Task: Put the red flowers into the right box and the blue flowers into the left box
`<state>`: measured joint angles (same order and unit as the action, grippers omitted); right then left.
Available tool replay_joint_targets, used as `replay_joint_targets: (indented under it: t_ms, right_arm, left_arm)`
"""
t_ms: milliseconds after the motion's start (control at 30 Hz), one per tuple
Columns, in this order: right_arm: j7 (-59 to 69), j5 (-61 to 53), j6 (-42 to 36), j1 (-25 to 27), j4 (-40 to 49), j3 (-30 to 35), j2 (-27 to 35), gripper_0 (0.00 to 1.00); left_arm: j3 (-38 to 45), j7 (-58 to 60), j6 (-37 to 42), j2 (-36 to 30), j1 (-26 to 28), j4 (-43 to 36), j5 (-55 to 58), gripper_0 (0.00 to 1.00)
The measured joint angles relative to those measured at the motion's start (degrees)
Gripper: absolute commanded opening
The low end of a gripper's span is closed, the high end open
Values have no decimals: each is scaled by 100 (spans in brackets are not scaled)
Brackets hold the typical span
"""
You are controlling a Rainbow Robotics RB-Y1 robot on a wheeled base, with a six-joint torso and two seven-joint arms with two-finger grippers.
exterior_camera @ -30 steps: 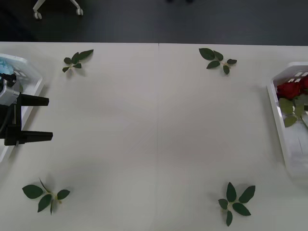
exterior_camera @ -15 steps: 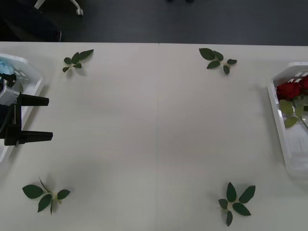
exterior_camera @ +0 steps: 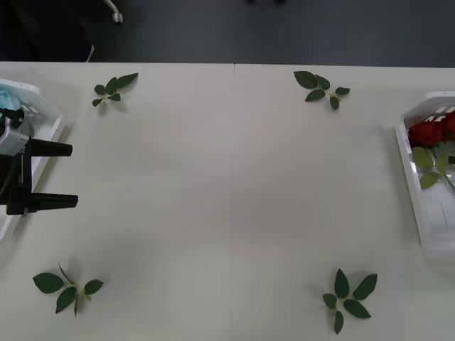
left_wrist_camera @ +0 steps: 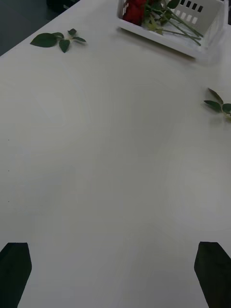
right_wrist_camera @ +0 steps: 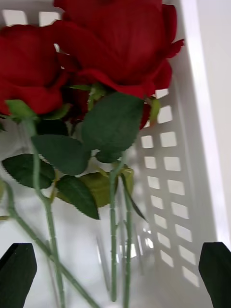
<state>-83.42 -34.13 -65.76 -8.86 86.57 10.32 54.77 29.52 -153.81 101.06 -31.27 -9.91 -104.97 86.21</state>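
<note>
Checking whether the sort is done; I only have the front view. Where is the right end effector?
Observer: In the right wrist view, the right end effector is at the right box, open and pointing into it.
Operator: Holding a rose?
Observer: No. The red flowers lie in the box. Their stems run between the fingers and nothing is gripped.
Operator: Anything in the left end effector?
Observer: No. In the left wrist view, the left end effector is open, with bare table between its fingers.
</note>
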Motion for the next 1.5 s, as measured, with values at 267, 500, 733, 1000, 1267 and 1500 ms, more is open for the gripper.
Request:
replay_joint_targets:
  t_ms: [267,500,733,1000,1267,1500]
  right_arm:
    - [0,-731,-245,-1,621,30,0,100]
    - [0,-1596,-417,-2,1645,145,0,100]
    - [-266,-2372,-743,-4,2664,60,0,100]
    - [-3376,-3059,-1685,-5,3452,37,-2,100]
    - [-5473,-3883,-2414,-5,3468,705,-857,100]
    - [-6835,-4264,-2513,3,3007,1130,-1595,100]
  left_arm:
    - [0,0,0,0,0,0,0,100]
    - [0,0,0,-1,0,-2,0,100]
    - [0,0,0,-1,0,-3,0,100]
    - [0,0,0,-1,0,-5,0,100]
    - [0,0,1,-1,0,-5,0,100]
    - [0,0,1,-1,0,-6,0,100]
